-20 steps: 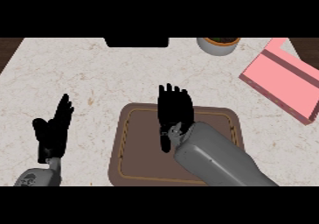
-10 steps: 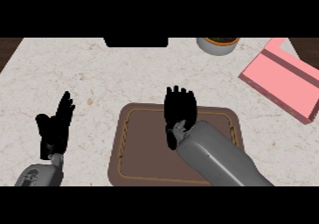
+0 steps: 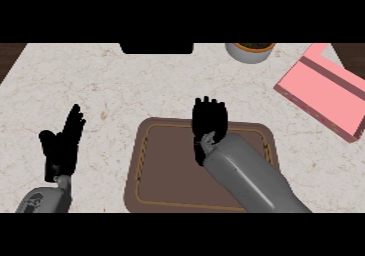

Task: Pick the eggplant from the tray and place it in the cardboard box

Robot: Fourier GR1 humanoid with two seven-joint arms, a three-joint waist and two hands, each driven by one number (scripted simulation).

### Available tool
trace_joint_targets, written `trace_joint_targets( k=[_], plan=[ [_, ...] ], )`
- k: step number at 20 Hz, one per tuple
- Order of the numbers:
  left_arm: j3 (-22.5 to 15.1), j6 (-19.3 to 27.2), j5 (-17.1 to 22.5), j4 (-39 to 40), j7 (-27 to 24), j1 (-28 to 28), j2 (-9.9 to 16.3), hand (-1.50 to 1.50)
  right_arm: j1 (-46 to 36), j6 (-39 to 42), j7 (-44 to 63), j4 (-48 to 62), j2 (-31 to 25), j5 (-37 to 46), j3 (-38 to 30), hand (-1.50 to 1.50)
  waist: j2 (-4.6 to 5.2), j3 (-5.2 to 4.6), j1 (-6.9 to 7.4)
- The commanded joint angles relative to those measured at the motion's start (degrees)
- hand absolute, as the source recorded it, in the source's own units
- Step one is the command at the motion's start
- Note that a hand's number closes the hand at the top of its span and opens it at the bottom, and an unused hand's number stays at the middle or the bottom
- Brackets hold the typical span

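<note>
Fingers (image 3: 209,114) of our right hand (image 3: 209,125) hang straight over the brown tray (image 3: 163,175), hiding any eggplant, pink box (image 3: 329,92) well right, left hand (image 3: 61,147) held open above the worktop (image 3: 126,85).

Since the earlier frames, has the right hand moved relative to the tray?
Barely. The right hand has edged slightly rightward along the tray's far edge, fingers straight over the rim.

no readable text, labels or numbers (anywhere on view)
</note>
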Motion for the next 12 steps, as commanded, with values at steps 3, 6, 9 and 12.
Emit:
trace_joint_targets(
  k=[3,6,9,12],
  plan=[
    [1.5,-2.3,0.2,-1.7,0.4,1.5,0.8,0.00,1.9,-3.2,3.1,3.7,0.7,0.5,2.4,-1.50,0.02,0.01,0.34],
    [0.1,0.8,-2.2,1.9,-1.7,-0.3,-3.7,0.00,2.3,-2.0,0.5,3.5,0.7,2.9,0.1,-1.50,0.02,0.01,0.00],
    [1.7,-1.2,-1.6,-1.6,-1.3,1.9,-1.7,0.00,1.4,-1.9,0.4,4.7,0.7,1.4,0.4,-1.50,0.01,0.01,0.21],
    [-1.2,1.8,-4.3,-7.4,5.5,2.5,-2.8,0.00,4.6,-5.5,-2.3,5.9,0.8,4.2,0.8,-1.50,-0.06,0.04,0.13]
  ],
)
